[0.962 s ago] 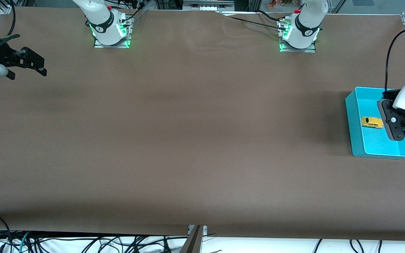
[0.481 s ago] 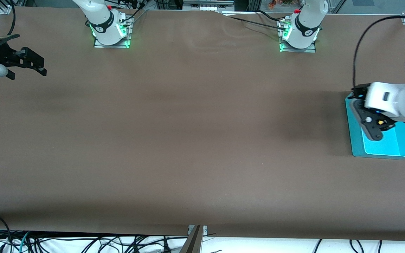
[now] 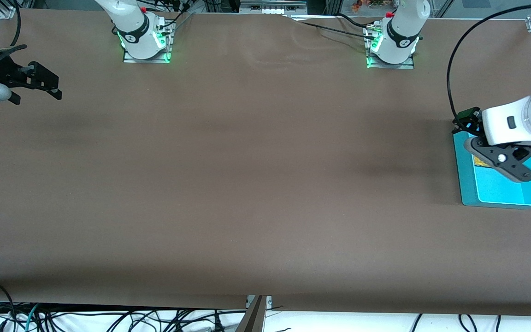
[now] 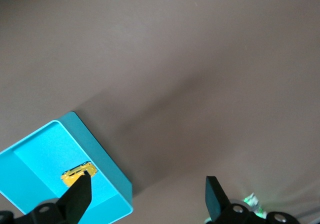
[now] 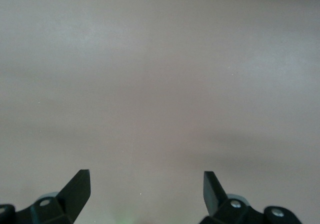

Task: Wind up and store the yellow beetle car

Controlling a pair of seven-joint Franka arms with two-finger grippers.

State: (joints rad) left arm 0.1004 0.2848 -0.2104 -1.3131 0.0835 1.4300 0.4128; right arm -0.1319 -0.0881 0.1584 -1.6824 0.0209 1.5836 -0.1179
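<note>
I'm seeing tiny yellow beetle-shaped toy car (image 4: pixel 78 173) lying in turquoise plastic bin (image 3: pixel 467 184). Left gripper (image 4: pixel 147 194) hovering over bin, jaws wide, probably empty. Right gripper (image 5: pixel 146 189) waiting, jaws wide.

The left gripper (image 3: pixel 500 159) hides most of the yellow beetle car (image 3: pixel 479 162) in the turquoise bin (image 3: pixel 466 184); one black fingertip (image 4: pixel 82 184) covers its end.

Left gripper (image 4: pixel 145 196) hangs in the air, fingers apart; right gripper (image 5: pixel 146 191) waits, fingers apart.
</note>
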